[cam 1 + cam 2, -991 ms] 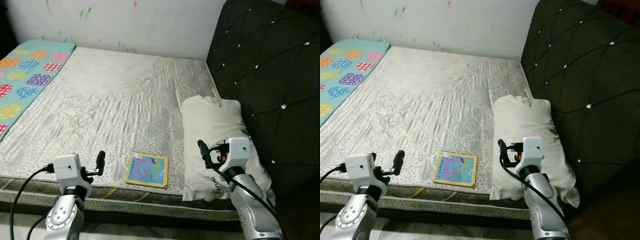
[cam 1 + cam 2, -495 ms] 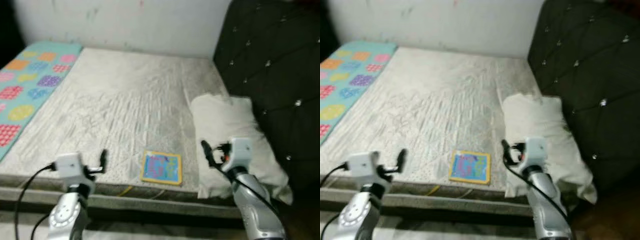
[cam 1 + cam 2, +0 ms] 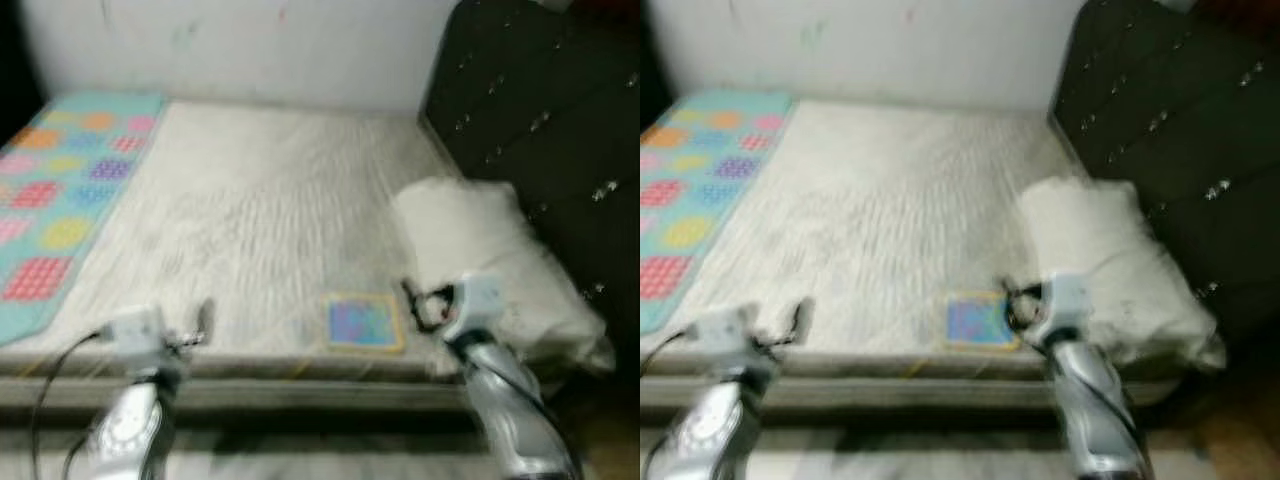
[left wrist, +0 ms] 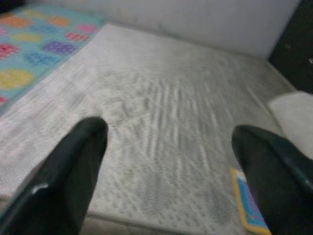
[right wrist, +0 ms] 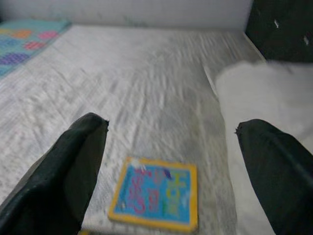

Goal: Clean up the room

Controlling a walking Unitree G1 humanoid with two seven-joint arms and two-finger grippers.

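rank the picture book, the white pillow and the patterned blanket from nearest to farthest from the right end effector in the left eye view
From the right end effector:
1. Yellow-edged blue picture book, just to its left at the white quilted mattress's near edge.
2. White pillow, to its right by the dark tufted headboard; close to the book in distance, hard to separate.
3. Turquoise blanket with coloured patches, far left.

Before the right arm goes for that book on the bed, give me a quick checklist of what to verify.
1. Book lies flat near the mattress front edge: ok.
2. Nothing lies on top of the book: ok.
3. Right gripper fingers are spread wide with nothing between them: ok.
4. Book sits ahead of the right gripper, between its fingers in the wrist view: ok.
5. Pillow lies apart from the book: ok.
6. Head views are sharp enough to aim by: not ok, blurred.
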